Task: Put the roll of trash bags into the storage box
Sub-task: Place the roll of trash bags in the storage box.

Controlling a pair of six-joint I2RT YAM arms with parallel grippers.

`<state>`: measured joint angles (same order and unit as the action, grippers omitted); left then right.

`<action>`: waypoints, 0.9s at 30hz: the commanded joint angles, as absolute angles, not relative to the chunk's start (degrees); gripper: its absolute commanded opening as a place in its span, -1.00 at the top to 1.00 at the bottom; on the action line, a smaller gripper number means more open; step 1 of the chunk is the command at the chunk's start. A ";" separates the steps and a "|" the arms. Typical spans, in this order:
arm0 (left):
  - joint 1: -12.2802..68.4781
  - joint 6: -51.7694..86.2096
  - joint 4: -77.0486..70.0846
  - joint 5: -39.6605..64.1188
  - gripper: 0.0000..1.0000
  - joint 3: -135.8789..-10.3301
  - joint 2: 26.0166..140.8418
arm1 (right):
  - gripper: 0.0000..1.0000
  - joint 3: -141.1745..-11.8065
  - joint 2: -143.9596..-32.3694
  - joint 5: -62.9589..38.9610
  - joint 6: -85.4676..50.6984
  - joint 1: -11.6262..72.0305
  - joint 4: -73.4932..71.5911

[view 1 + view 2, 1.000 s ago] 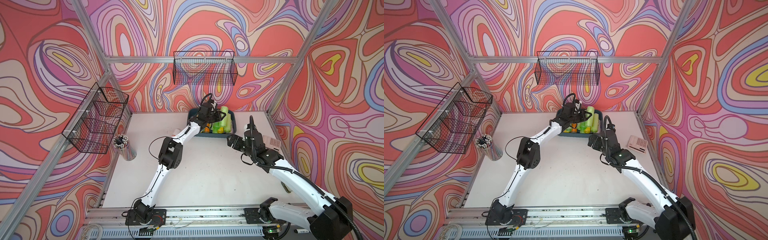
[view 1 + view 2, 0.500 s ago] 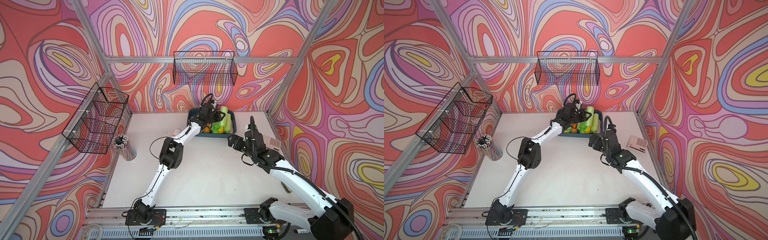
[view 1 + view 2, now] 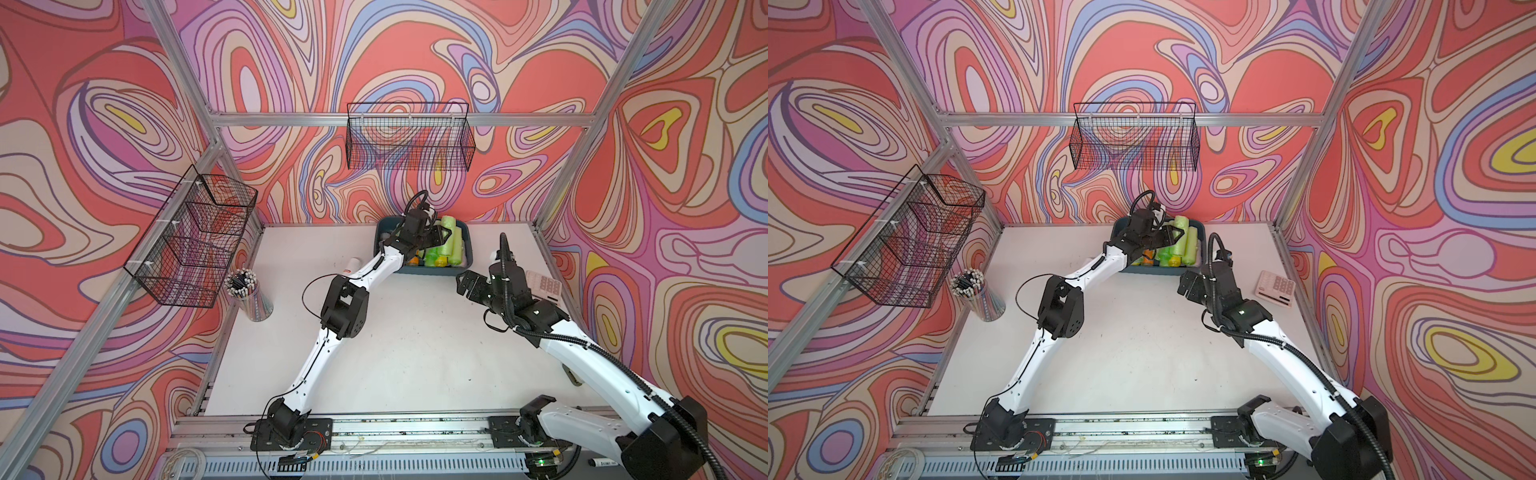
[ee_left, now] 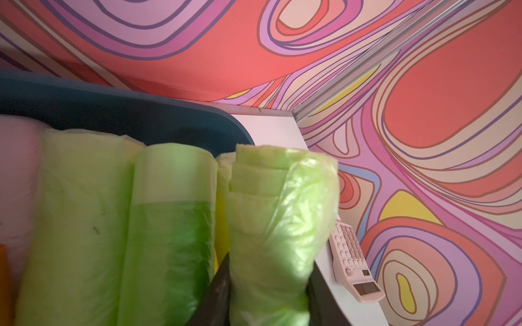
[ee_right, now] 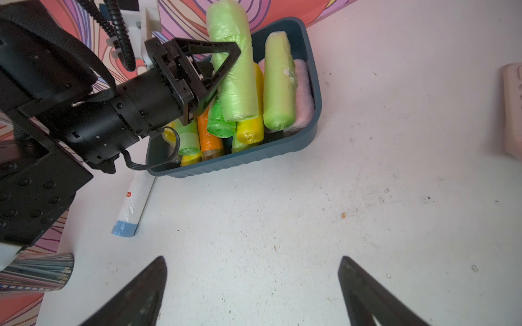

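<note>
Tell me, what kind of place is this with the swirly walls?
Probably a robot practice booth, not a home: a left arm and right arm bolted to a rail, a metal frame around the white table, and swirly printed walls.

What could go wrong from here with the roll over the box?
1. The box is already piled with rolls; the held roll, released on top by the left gripper, might roll over the rim.
2. Its loose outer plastic could snag a finger on opening.
3. The white roll lies on the table under the left arm; withdrawing low could knock it.
</note>
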<state>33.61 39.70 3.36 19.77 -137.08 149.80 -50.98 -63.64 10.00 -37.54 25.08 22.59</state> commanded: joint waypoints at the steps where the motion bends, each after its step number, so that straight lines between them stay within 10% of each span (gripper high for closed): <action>1: 33.14 39.82 1.37 17.34 0.37 -135.49 149.25 | -0.94 -50.19 -62.28 11.51 -37.53 24.84 23.71; 27: 32.96 40.17 -6.61 17.24 -0.54 -123.39 140.31 | -0.94 -51.06 -62.75 10.67 -37.53 24.80 23.75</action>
<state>33.67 40.12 -6.04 18.81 -125.60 144.00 -50.98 -63.35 10.57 -37.54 25.08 23.64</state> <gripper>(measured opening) 0.743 0.969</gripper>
